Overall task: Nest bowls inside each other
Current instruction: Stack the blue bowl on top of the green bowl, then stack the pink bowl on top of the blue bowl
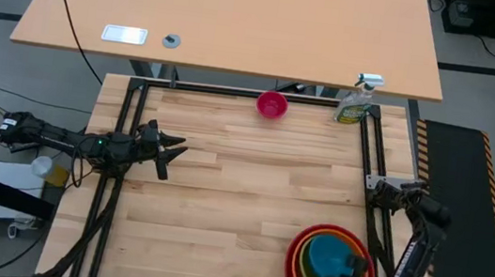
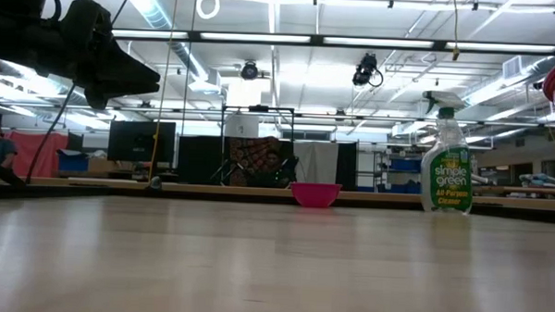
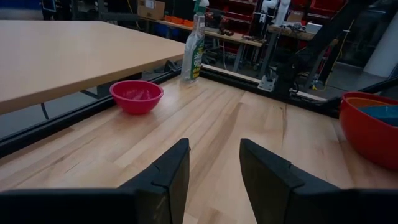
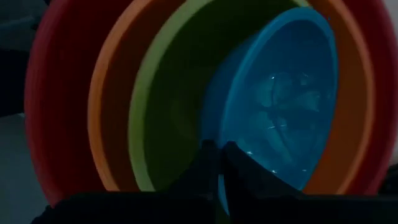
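Observation:
A red bowl [image 1: 295, 264] stands at the table's near right with an orange bowl [image 4: 102, 106], a lime green bowl [image 4: 140, 118] and a blue bowl [image 1: 332, 255] nested inside it. My right gripper [image 4: 221, 163] reaches down into the stack and is shut on the blue bowl. The small pink bowl [image 1: 271, 105] rests on its base alone at the table's far edge. My left gripper [image 1: 175, 149] hovers open and level over the table's left side, touching nothing. My right gripper pinches the blue bowl's rim [image 4: 222, 134] on its near side, one finger inside the bowl and one outside, between it and the green bowl. The fingers come from above, pointing down. The blue bowl lies off-centre inside the green bowl.
A clear spray bottle [image 1: 356, 103] with a white trigger stands at the far right corner, to the right of the pink bowl. A black frame [image 1: 234, 91] runs around the table. Bare wood spans the middle between the two arms.

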### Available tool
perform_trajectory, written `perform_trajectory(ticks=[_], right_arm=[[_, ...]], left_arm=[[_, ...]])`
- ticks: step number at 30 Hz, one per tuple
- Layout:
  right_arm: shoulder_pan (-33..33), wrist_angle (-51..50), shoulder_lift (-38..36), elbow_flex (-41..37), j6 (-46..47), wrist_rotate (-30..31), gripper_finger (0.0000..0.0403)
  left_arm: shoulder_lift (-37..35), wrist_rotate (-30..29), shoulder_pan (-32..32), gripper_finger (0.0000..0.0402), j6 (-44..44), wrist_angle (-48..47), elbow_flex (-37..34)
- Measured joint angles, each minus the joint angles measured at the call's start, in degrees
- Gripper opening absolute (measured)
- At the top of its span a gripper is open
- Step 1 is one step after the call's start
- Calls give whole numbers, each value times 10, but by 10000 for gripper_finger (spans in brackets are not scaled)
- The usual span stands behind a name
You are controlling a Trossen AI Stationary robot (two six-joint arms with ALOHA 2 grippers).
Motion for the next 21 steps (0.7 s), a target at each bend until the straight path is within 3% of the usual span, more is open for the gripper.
perform_trajectory(ticks=[5, 16, 18, 21], right_arm=[[-16, 33, 15, 0, 13, -26, 42], [-38, 42, 12, 0, 32, -127, 129], [-40, 40, 0, 0, 31, -120, 131], [-40, 29, -20, 0, 30, -62, 129]], left_arm=[[0, 0, 0, 144, 0, 0, 0], [0, 0, 0, 144, 0, 0, 0], [0, 0, 0, 144, 0, 0, 0], [0, 0, 0, 144, 5, 0, 0]])
